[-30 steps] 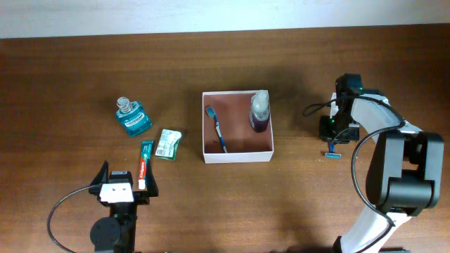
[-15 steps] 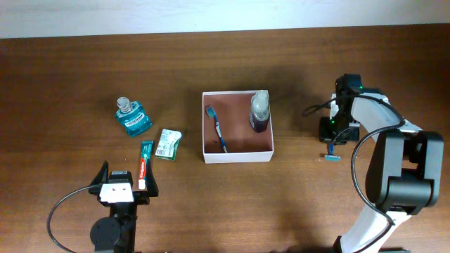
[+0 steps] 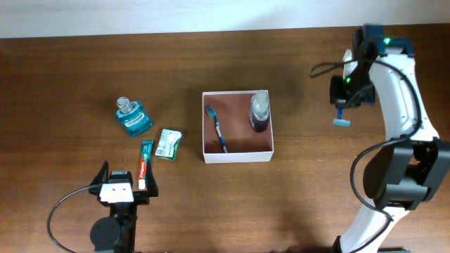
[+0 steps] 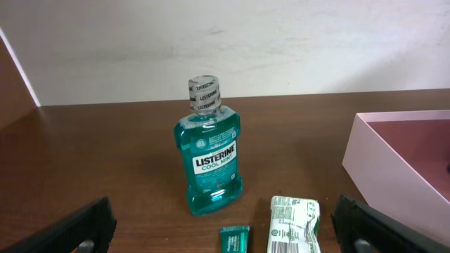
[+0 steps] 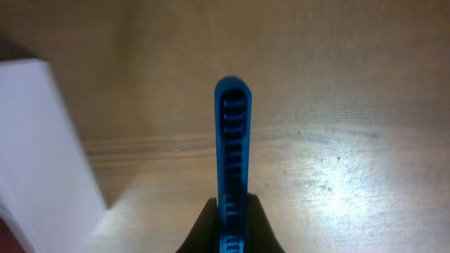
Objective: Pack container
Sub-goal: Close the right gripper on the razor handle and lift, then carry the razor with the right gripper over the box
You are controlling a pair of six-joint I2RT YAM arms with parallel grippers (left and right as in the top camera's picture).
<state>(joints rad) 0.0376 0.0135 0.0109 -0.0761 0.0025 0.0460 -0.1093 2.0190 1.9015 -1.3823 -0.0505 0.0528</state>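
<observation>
Overhead, right gripper [image 3: 342, 107]: clamped shut on the blue razor [image 3: 342, 119], which is held level above the table [image 3: 70, 77], well to the right of the container.
Overhead, container [image 3: 238, 159]: mid-table, already holding a toothbrush [image 3: 216, 130] and a purple-filled bottle [image 3: 259, 112] in its far right corner.
Overhead, step in hand: by my reading, carrying the razor across to the container. It is best to cross the right wall high enough that the head clears both the wall and the tall bottle. Aim for the bare floor in front of the bottle, lower the razor, and only then let go.
Overhead, left gripper [image 3: 126, 177]: jaws spread wide with nothing between them, at the near edge of the table. The toothpaste tube [image 3: 145, 163] ends just by one finger.
Overhead, writing: too small to read.
Left wrist, fingers [image 4: 84, 226]: wide apart at the frame's lower corners and gripping nothing.
Left wrist, mouthwash [image 4: 209, 158]: upright, its label reading "LISTERINE COOL MINT", with "LISTERINE" repeated on the cap band.
Left wrist, packet [image 4: 295, 225]: green and white, its print illegible. A container wall shows at the right.
Right wrist, grip: the fingers pinch the razor's ribbed handle near its base, and it looks centred and straight. The container's white wall is off to the left.
Right wrist, writing: none visible.
</observation>
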